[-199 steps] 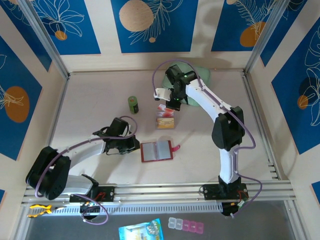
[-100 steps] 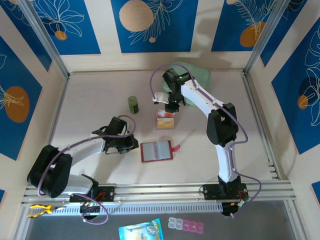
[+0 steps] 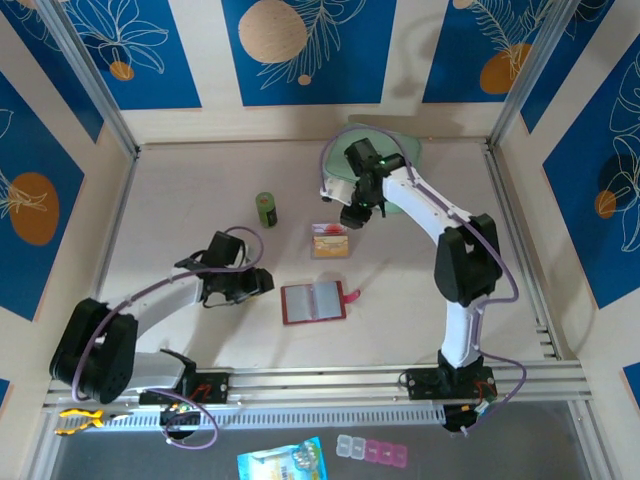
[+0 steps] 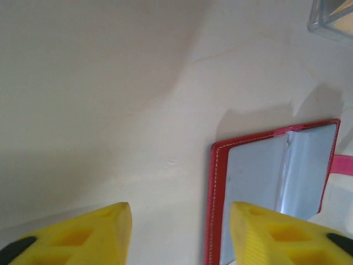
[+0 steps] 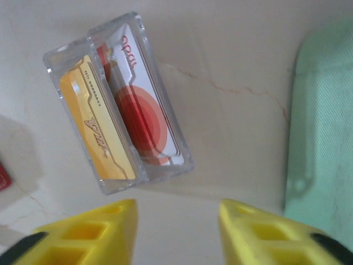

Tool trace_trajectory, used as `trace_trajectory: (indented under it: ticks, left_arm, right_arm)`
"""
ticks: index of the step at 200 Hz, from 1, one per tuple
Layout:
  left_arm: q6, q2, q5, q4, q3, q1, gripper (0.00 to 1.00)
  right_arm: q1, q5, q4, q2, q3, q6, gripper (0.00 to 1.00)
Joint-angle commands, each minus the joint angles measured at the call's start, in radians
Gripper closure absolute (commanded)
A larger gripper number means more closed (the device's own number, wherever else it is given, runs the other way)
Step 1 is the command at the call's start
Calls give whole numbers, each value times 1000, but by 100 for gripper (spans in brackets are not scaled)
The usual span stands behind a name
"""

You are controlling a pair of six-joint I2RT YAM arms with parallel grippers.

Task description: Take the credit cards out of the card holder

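Your left gripper (image 4: 179, 234) has its jaws standing about half apart with nothing between them. Only bare table (image 4: 110, 83) shows in the gap, and the red edge of the card holder (image 4: 265, 182) lies just inside the right-hand finger.

Your right gripper (image 5: 176, 226) is parted much the same and also holds nothing. It hangs just short of the clear box (image 5: 149, 175), well apart from the holder.

The credit cards (image 5: 102, 132) stand on edge in that box, a yellow one and a red-and-white one (image 5: 144, 113) side by side. The mint-green case (image 5: 325, 110) lies off to one side.

The holder lies open and flat on the table near the left arm, its pink strap (image 4: 343, 164) pointing away. Its pale pockets look empty from here, though you can't see into every sleeve.

You appear to be at the release after a drop-off, with the task near its end. Before you stop, check the pockets. If a card remains, pin the holder's edge with the left jaws and bring the right across to pinch the card's exposed edge and draw it out along the sleeve.
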Motion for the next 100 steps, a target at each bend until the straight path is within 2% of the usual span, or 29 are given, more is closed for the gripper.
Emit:
trace_trajectory:
  ticks: [1, 4, 8, 27, 33, 62, 85, 100]
  left_arm:
    - [82, -38, -94, -81, 51, 38, 38]
    - [90, -39, -100, -85, 55, 42, 36]
    - [100, -40, -109, -94, 61, 48, 28]
    - [148, -50, -150, -121, 82, 80, 11]
    - [160, -53, -164, -125, 86, 90, 8]
    - [230, -52, -280, -149, 117, 135, 0]
    - [309, -49, -373, -131, 133, 163, 0]
    - [357, -58, -476, -102, 133, 169, 0]
  right_arm:
    - [-14, -40, 111, -88, -115, 111, 32]
    - [-16, -44, 122, -99, -135, 119, 25]
    - [-19, -46, 137, -111, -155, 131, 20]
    - [-32, -49, 201, -173, -261, 189, 10]
    - [-39, -46, 222, -191, -293, 208, 0]
    - [-72, -10, 329, -268, -449, 323, 1]
    - [-108, 24, 466, -342, -590, 426, 1]
    - [-145, 35, 572, -387, -685, 500, 1]
